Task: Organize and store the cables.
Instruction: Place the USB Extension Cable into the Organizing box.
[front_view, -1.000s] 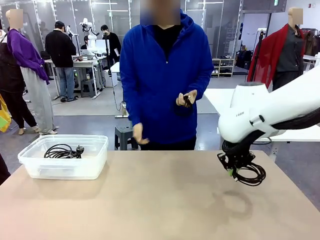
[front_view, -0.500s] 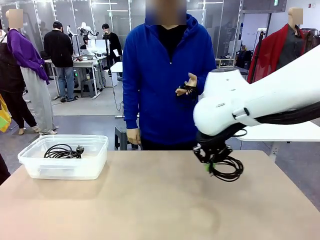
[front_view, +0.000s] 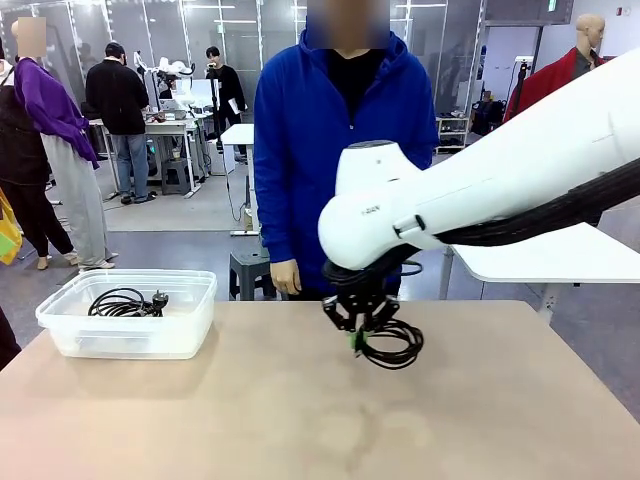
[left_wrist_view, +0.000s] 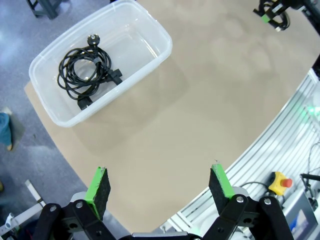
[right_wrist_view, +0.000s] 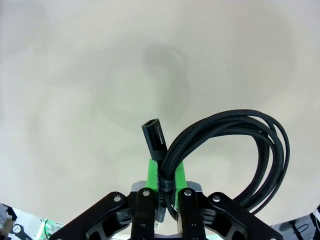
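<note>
My right gripper hangs above the middle of the table, shut on a coiled black cable that dangles to its right. In the right wrist view the same gripper pinches the braided cable between its green pads, and a slim connector sticks up past the fingertips. Another coiled black cable with a chunky plug lies in the clear plastic bin at the table's left. From high above the table, my left gripper stands open with nothing between its fingers, looking down on that cable in the bin.
A person in a blue hoodie stands at the far edge of the table with one hand hanging down. The tan tabletop lies bare between the bin and my right gripper. My right gripper shows at the left wrist view's top right.
My right arm has swept left from the table's right side toward the middle, carrying the coiled cable. The person has lowered their hands.
</note>
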